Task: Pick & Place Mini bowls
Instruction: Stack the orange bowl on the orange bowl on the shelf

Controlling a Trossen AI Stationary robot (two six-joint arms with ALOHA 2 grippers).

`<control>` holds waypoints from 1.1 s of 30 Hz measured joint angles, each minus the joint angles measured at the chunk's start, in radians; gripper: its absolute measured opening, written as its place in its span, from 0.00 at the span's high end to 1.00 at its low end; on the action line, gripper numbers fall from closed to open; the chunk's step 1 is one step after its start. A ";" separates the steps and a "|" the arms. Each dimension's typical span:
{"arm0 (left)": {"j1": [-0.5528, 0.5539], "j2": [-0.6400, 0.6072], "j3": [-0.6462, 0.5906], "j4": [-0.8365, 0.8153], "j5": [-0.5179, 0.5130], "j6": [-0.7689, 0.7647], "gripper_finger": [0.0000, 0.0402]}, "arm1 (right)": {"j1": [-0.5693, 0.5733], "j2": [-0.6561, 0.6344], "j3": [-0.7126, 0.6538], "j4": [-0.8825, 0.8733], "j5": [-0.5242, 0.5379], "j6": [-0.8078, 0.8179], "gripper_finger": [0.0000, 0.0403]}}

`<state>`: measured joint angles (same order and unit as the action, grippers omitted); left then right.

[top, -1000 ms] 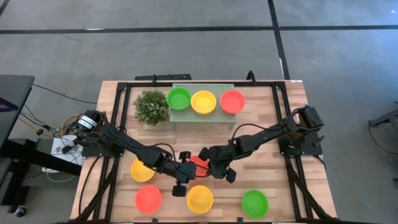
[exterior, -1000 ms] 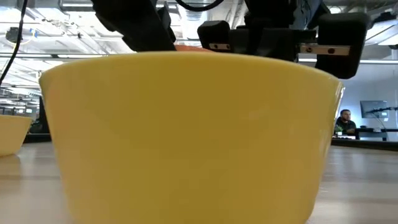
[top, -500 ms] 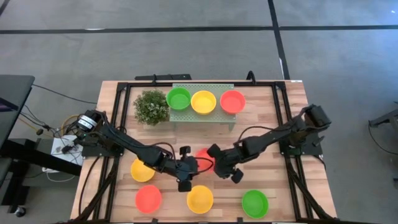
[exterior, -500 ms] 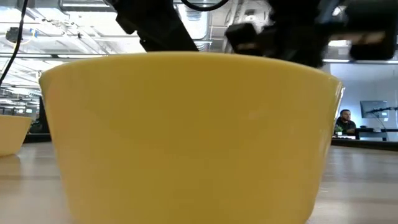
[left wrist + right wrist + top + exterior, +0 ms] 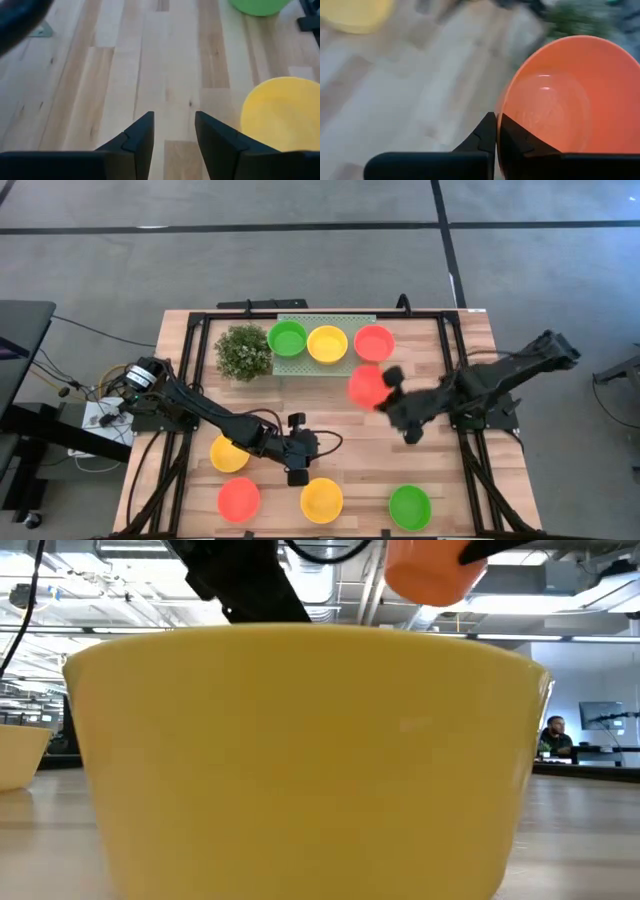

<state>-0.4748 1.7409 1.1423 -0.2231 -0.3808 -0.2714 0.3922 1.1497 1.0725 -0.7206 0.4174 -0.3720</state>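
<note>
My right gripper (image 5: 386,388) is shut on a red-orange mini bowl (image 5: 366,385), lifted above the table just near of the pale green tray (image 5: 300,365). In the low view this bowl (image 5: 430,570) hangs high over the table. On the tray rest a green bowl (image 5: 287,338), a yellow one (image 5: 327,343) and a red one (image 5: 374,342). My left gripper (image 5: 312,448) stands open low over mid-table with nothing between its fingers (image 5: 142,135). On the table's near part sit a yellow bowl (image 5: 228,453), a red one (image 5: 239,498), another yellow (image 5: 321,499) and a green one (image 5: 410,507). My right gripper pinches the bowl's wall at its rim (image 5: 501,116), one finger (image 5: 487,131) outside and the other (image 5: 512,135) inside the bowl. The bowl is lifted clear of the table, tilted, and sticks out from the fingers toward the table's left.
A bushy green plant (image 5: 243,352) stands left of the tray. A black frame (image 5: 190,370) runs along the table's sides. The near yellow bowl (image 5: 300,760) fills the low view. Bare wood (image 5: 350,460) lies between the two grippers.
The red-orange bowl, down at mid-table between both grippers a second ago, has been lifted clear by my right gripper and carried up and toward the far right, close to the tray. My left gripper no longer touches it and has stayed about where it was.
</note>
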 joint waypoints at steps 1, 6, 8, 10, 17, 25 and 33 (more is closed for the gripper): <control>-0.002 0.000 0.000 0.003 0.000 0.000 0.64 | -0.019 -0.026 0.000 -0.004 0.021 -0.019 0.99; -0.001 0.000 0.000 0.007 0.003 0.000 0.64 | -0.173 -0.106 0.000 -0.002 0.055 -0.124 0.99; 0.000 0.000 0.000 0.007 -0.001 0.000 0.64 | -0.250 -0.110 0.000 -0.004 0.055 -0.144 0.99; -0.002 0.000 0.000 0.009 0.000 0.000 0.65 | -0.322 -0.105 0.000 -0.016 0.042 -0.153 0.99; -0.001 0.000 0.000 0.015 0.000 0.001 0.66 | -0.507 -0.033 0.000 -0.070 -0.106 -0.196 0.99; -0.001 0.000 0.000 0.022 0.000 0.000 0.67 | -0.588 0.050 0.045 -0.159 -0.176 -0.229 0.99; -0.001 0.000 0.000 0.030 0.000 0.001 0.67 | -0.592 0.117 0.161 -0.255 -0.253 -0.226 0.99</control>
<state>-0.4759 1.7405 1.1423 -0.1931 -0.3809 -0.2709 -0.1994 1.2669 1.2332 -0.9756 0.1645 -0.5983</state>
